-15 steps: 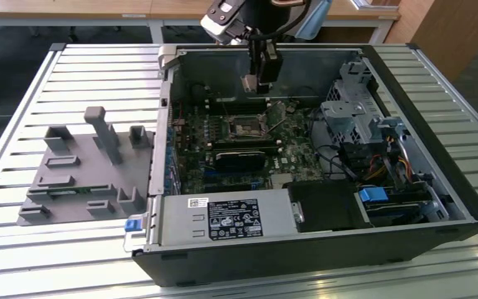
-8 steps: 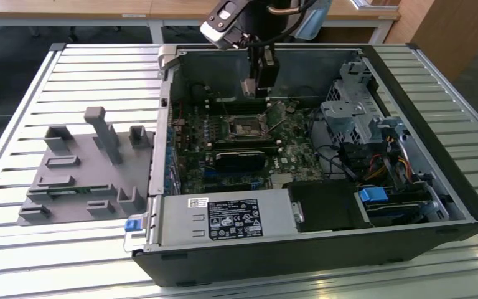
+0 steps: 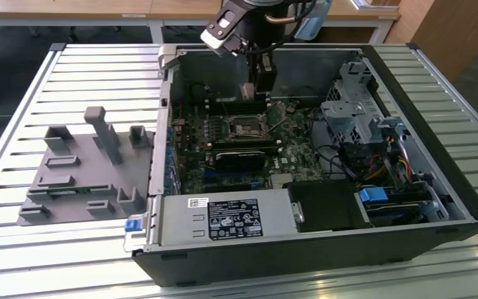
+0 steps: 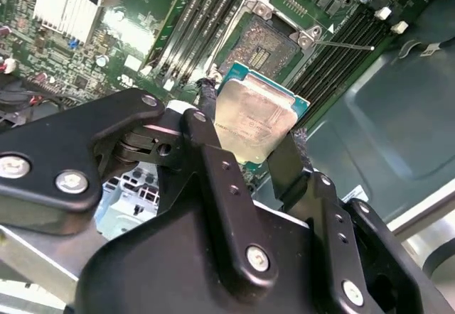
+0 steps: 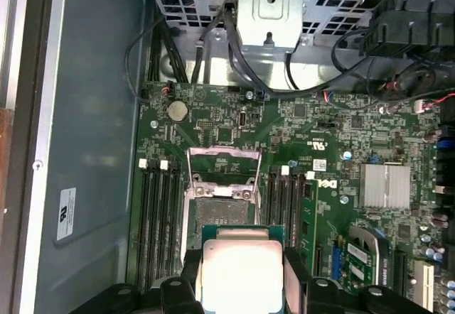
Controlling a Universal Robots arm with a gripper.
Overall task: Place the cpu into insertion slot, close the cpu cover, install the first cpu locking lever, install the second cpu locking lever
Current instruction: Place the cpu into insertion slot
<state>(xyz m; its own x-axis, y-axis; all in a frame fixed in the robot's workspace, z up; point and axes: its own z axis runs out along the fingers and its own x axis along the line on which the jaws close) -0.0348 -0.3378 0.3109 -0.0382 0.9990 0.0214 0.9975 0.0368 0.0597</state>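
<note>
Step one: black gripper (image 4: 250,126) pinching pale silvery square cpu (image 4: 256,111) above dark-centred insertion slot (image 4: 269,50); seating likely demands squared, level alignment.

Arm (image 3: 251,22): reaches down from above, gripper pointing almost straight down.
Pincer (image 4: 249,140): two black fingers (image 4: 286,159) clamped on the cpu (image 4: 257,111) at opposite edges.

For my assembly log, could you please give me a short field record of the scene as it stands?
gripper: shut on the cpu, above the motherboard inside the open computer case
cpu: held clear of the insertion slot
insertion slot: empty, contacts exposed
cpu cover: swung open
</note>
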